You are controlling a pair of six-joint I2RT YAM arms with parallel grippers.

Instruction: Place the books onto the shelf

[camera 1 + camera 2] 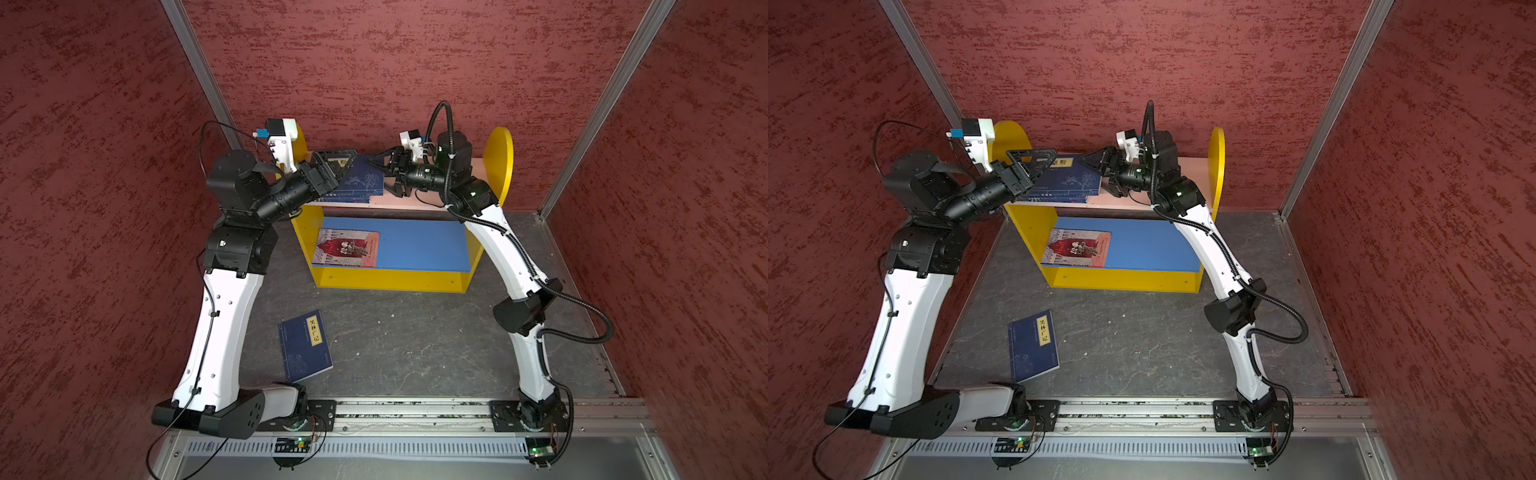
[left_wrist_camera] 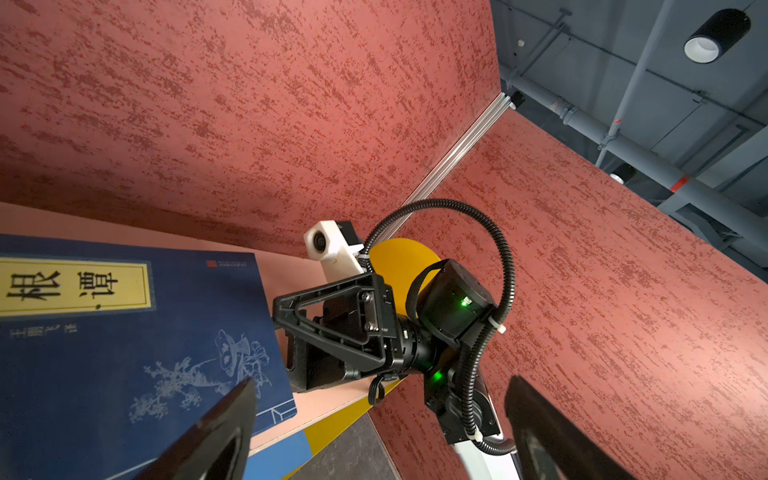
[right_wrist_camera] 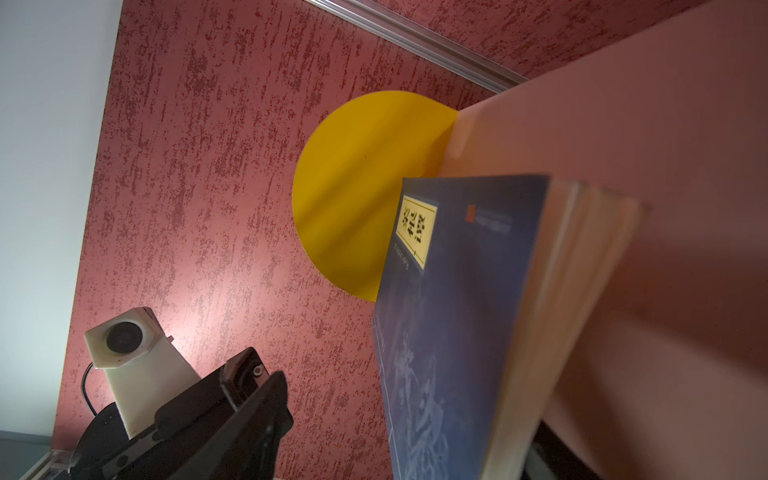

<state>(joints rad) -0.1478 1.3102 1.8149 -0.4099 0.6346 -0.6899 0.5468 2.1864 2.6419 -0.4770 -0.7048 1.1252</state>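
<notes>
Navy stack [image 1: 365,178] flat, long axis along shelf [image 1: 395,279]; left tool [image 2: 382,380], right tool [image 2: 286,338] spread.

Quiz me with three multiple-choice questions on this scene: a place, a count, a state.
1. Where is the red book? A on the blue lower board; B on the pink upper board; C against the wall.
2. How many books lie on the grey table? A none; B one; C three.
3. The left fingers are: A apart, empty; B clamped on a book; C out of view.
A: it lies flat on that board. B: one navy book lies there. A: the gap between them holds nothing.
</notes>
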